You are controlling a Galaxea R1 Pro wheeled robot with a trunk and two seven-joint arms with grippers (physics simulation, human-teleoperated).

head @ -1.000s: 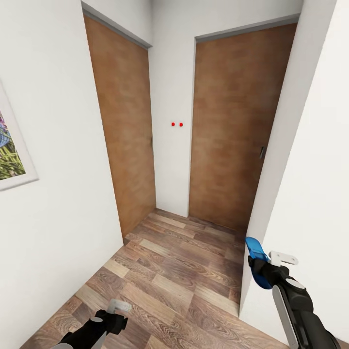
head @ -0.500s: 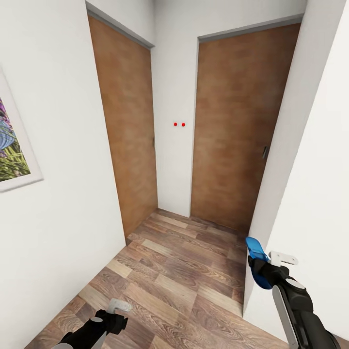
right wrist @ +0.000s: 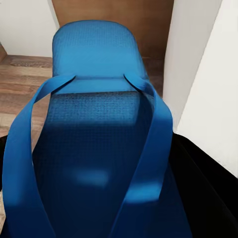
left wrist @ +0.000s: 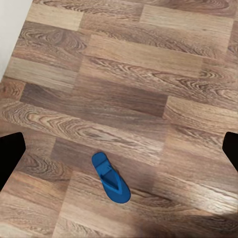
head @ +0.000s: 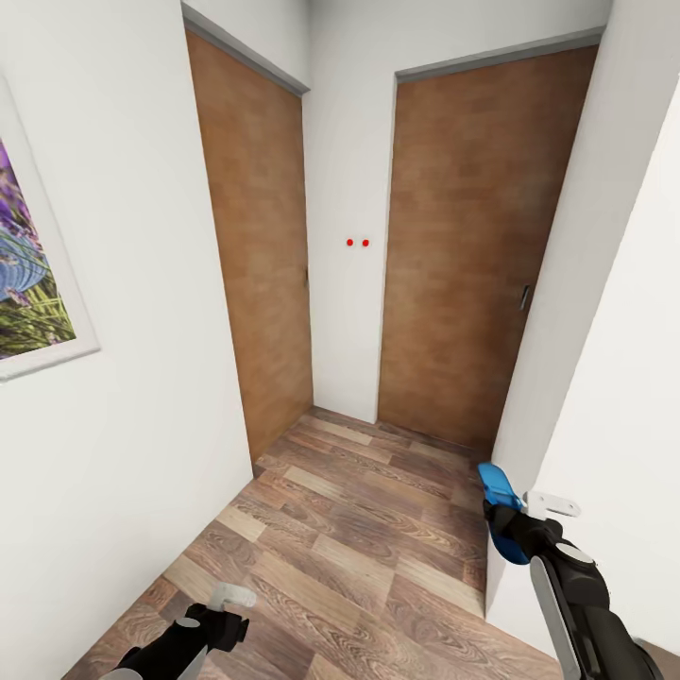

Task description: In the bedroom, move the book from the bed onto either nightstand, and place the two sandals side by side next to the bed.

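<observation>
White-walled hallway, wood-plank floor [head: 349, 538], 2 brown doors [head: 463, 246]; right hand [head: 515, 529] clamped on blue sandal [head: 501, 505] (left hand [head: 227, 614] probably apart).

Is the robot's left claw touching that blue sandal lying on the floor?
Apart. The left wrist view looks down past the claw's dark fingers at the sandal, which lies alone on the wood floor, with bare planks between it and either finger.

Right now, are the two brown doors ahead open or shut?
Both shut: the left door and right door sit flat in their frames, with no gap showing.
</observation>
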